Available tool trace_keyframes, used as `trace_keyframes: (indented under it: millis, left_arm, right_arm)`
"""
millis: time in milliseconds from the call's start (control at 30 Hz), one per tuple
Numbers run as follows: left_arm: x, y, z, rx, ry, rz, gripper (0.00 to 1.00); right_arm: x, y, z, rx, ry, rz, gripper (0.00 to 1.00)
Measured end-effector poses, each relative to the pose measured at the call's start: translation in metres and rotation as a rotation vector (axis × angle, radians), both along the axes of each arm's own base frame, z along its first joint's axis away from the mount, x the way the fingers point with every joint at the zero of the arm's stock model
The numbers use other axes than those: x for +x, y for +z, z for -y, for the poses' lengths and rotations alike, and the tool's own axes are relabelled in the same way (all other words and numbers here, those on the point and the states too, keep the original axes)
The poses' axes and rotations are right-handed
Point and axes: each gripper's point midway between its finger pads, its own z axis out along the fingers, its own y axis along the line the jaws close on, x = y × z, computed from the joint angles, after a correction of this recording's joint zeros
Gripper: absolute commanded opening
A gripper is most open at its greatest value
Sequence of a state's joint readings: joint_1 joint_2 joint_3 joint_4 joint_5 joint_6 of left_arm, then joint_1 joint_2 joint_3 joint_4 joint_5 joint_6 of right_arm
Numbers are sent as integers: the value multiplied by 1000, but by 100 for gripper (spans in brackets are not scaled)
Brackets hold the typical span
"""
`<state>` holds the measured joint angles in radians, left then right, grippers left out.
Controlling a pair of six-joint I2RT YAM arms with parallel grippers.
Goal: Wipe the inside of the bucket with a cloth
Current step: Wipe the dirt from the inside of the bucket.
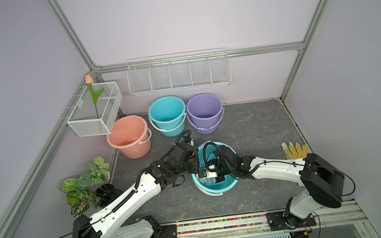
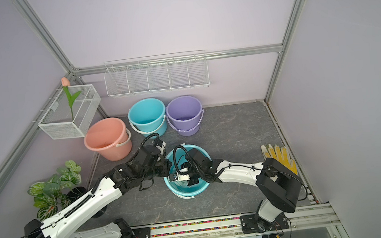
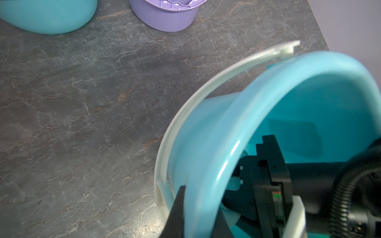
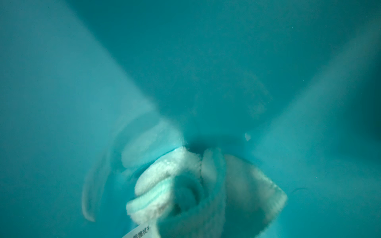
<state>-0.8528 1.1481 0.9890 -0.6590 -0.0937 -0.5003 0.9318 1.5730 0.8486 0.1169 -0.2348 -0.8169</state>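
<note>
The teal bucket stands mid-table in both top views, its white handle hanging down outside. My left gripper is shut on the bucket's rim on its left side, one finger outside the wall and the other inside. My right gripper reaches down inside the bucket. In the right wrist view the pale mint cloth is bunched in front of the jaws and hides the fingers, and its white tag shows. The cloth sits low against the bucket's inner wall.
At the back stand a pink bucket, a second teal bucket and a purple bucket. A wire basket with a tulip and a wire shelf hang on the walls. A plant is left, a yellow glove right.
</note>
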Motion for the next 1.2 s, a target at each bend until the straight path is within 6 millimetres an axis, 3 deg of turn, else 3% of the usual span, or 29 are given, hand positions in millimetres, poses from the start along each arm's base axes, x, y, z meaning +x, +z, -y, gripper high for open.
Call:
trace_keyframes:
  millis: [400, 600, 900, 1200]
  left_arm:
    - [3, 3, -1, 0, 14, 21, 0]
    - [3, 2, -1, 1, 11, 19, 0]
    - [3, 4, 2, -14, 9, 25, 0]
    - [-2, 3, 9, -30, -21, 9, 0]
  right_arm:
    - [50, 11, 14, -55, -155, 323, 7]
    - [61, 5, 29, -186, -146, 440, 7]
    - [55, -7, 64, -474, -80, 427, 7]
    - [24, -13, 89, -619, 1, 243, 7]
